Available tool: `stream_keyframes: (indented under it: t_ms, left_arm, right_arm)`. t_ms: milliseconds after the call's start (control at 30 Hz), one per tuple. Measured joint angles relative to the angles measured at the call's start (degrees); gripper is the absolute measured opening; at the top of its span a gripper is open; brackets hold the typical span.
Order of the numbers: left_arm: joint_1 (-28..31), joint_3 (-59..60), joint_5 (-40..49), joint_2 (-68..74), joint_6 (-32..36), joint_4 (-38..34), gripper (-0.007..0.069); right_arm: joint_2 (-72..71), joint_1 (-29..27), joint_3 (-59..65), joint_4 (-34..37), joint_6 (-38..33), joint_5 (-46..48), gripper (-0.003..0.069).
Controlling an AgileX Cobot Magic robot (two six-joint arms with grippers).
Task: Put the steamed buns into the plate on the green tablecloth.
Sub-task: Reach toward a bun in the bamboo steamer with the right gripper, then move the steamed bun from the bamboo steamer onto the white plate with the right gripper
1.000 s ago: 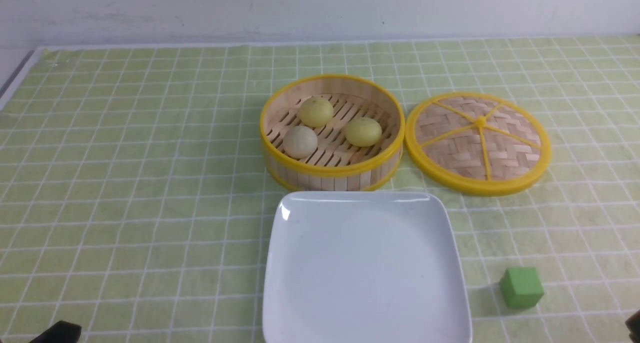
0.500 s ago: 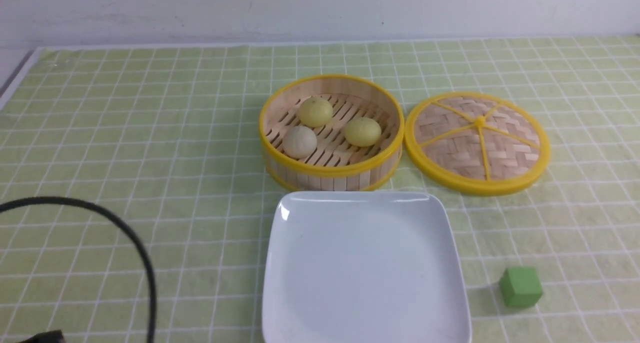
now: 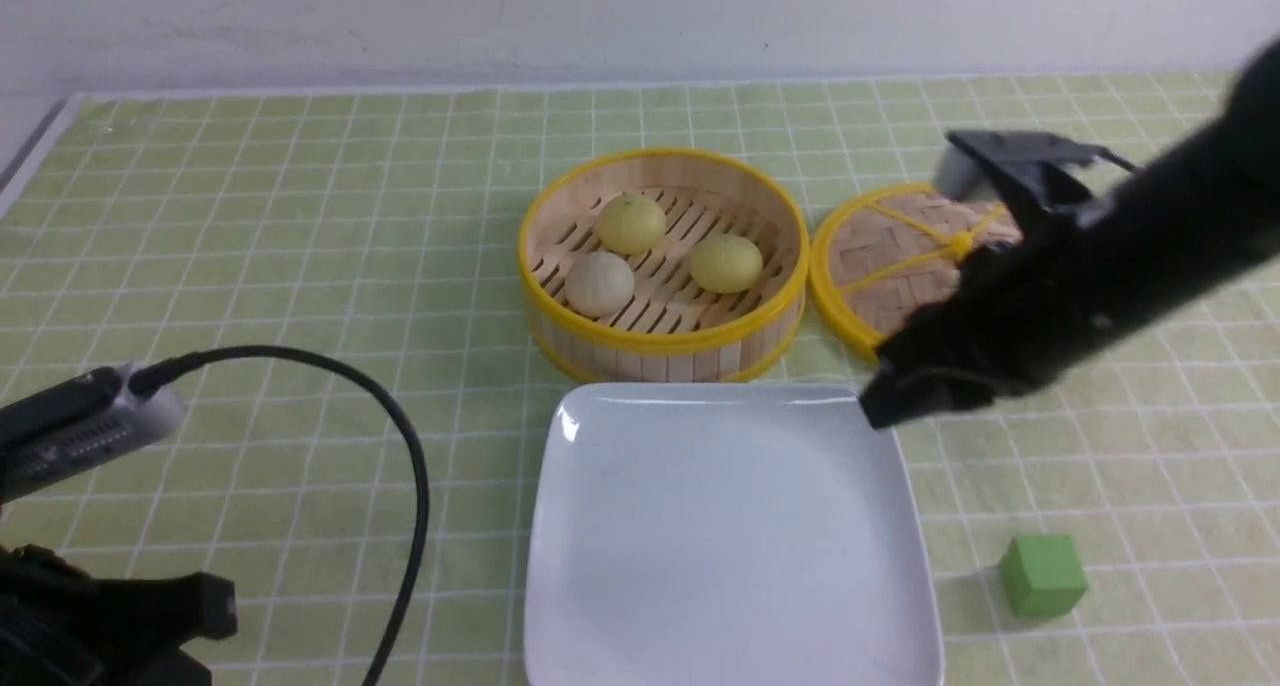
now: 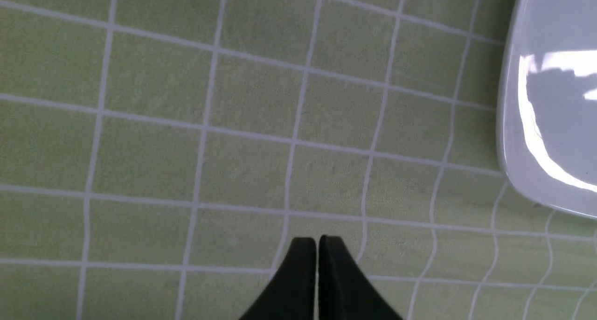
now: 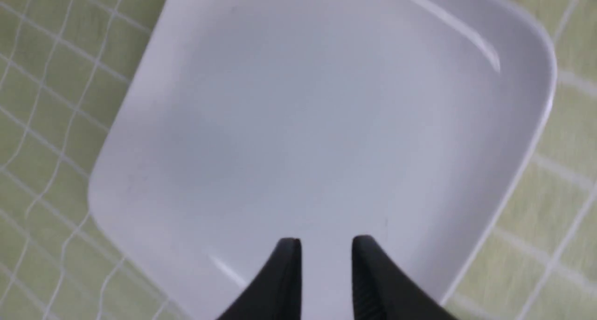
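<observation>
Three steamed buns lie in a round bamboo steamer basket (image 3: 660, 344) behind the plate: two pale yellow ones (image 3: 631, 223) (image 3: 726, 263) and a greyish one (image 3: 600, 284). The white square plate (image 3: 730, 536) sits empty on the green tablecloth (image 3: 300, 216). My right gripper (image 3: 880, 406) hovers over the plate's far right corner, jaws a little apart and empty; in the right wrist view (image 5: 326, 241) the plate (image 5: 298, 124) fills the picture. My left gripper (image 3: 218, 611) is low at the near left, shut and empty (image 4: 317, 240), with the plate's edge (image 4: 550, 124) off to its side.
The round woven lid (image 3: 890, 271) lies right of the basket, partly hidden by my right arm. A small green cube (image 3: 1043, 574) sits right of the plate. A black cable (image 3: 405, 446) loops from the left wrist camera (image 3: 80, 426).
My right arm has swung in from the right to the plate's far right corner. My left arm has risen into view at the near left. The buns have not moved.
</observation>
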Motion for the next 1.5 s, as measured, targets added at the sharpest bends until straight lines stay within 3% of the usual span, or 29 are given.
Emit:
stream_keyframes:
  t_ms: [100, 200, 600, 667, 733, 800, 867, 1033, 1167, 1233, 1333, 1400, 1500]
  left_arm:
    - [0.0, 0.0, -0.1, 0.0, 0.1, 0.8, 0.0067]
    - [0.0, 0.0, -0.2, 0.0, 0.2, 0.9, 0.0097]
    - [0.0, 0.0, -1.6, 0.0, 0.2, 1.6, 0.0148]
    - [0.0, 0.0, -1.6, 0.0, 0.2, 1.7, 0.015]
    - [0.0, 0.0, -1.6, 0.0, 0.2, 1.7, 0.0155]
    - [0.0, 0.0, -1.6, 0.0, 0.2, 1.7, 0.016]
    - [0.0, 0.0, -1.6, 0.0, 0.2, 1.7, 0.016]
    - [0.0, 0.0, -1.6, 0.0, 0.2, 1.8, 0.0164]
    - [0.0, 0.0, -1.1, 0.0, 0.1, 1.8, 0.0171]
    - [0.0, 0.0, -0.9, 0.0, 0.1, 2.0, 0.0178]
    - [0.0, 0.0, -0.9, 0.0, 0.0, 2.2, 0.0181]
    - [0.0, 0.0, -1.3, 0.0, 0.0, 2.3, 0.0181]
    - [0.0, 0.0, -1.5, 0.0, 0.0, 2.3, 0.0185]
  right_arm:
    - [9.6, 2.0, -13.3, -6.1, 3.9, 1.9, 0.0306]
    - [18.3, 3.1, -25.5, -11.0, 8.5, 4.1, 0.0347]
    - [46.9, 3.5, -63.6, -25.7, 17.7, 13.7, 0.0347]
    - [48.6, 3.5, -65.7, -25.7, 17.7, 14.5, 0.0328]
    - [50.5, 3.6, -67.8, -25.5, 17.7, 16.5, 0.0234]
    - [50.5, 3.6, -68.4, -25.5, 17.7, 18.6, 0.0095]
    - [49.5, 3.6, -68.7, -25.5, 17.7, 19.5, 0.0018]
    - [40.9, 3.6, -64.8, -25.0, 17.3, 20.6, 0.0011]
    - [29.5, 3.6, -53.6, -21.4, 17.7, 20.1, 0.0011]
    - [19.8, 4.3, -38.3, -18.8, 17.8, 20.1, 0.0011]
    - [14.4, 5.2, -26.6, -17.7, 17.9, 19.2, 0.0011]
    - [11.0, 6.8, -12.9, -15.9, 17.9, 9.8, 0.0014]
    - [11.0, 8.1, -3.7, -14.5, 17.9, -1.4, 0.0031]
